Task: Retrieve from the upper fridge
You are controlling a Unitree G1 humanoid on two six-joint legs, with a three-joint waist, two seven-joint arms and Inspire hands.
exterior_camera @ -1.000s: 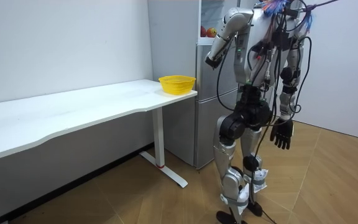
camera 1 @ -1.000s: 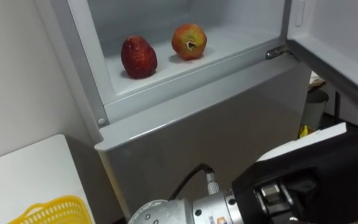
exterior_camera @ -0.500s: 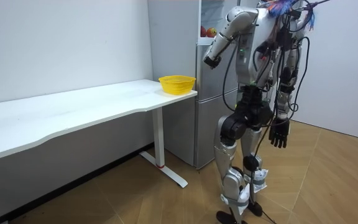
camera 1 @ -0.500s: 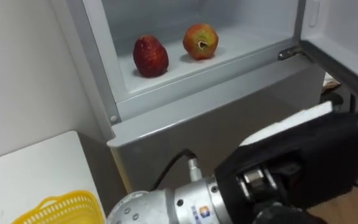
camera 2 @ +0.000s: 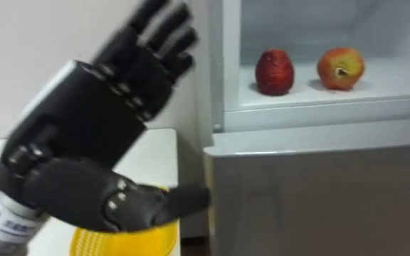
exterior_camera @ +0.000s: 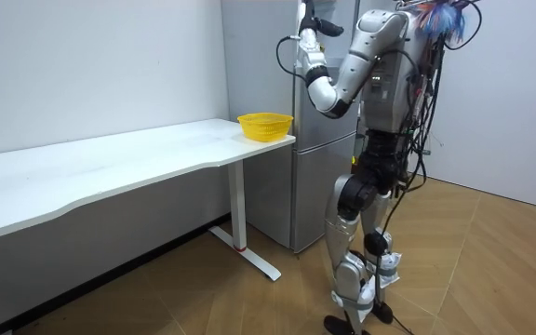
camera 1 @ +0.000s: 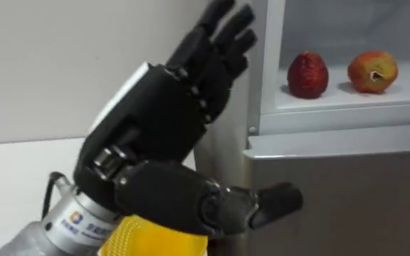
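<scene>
Your left hand (camera 1: 155, 121) is up, fingers (camera 1: 218, 34) released & straight, just left of fridge (camera 1: 265, 78) frame edge; red fruit (camera 1: 308, 73) & red-yellow fruit (camera 1: 372, 71) sit apart on shelf (camera 1: 347, 101), right; basket (camera 1: 155, 240) under wrist.

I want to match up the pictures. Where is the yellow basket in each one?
Left eye view: the yellow basket sits at the bottom edge, partly behind the open left hand.
Right eye view: at the bottom edge, left of centre, below that hand.
Room view: on the white table, at its corner beside the fridge.
Shared landmark: the fridge, right of the basket in all three.
</scene>
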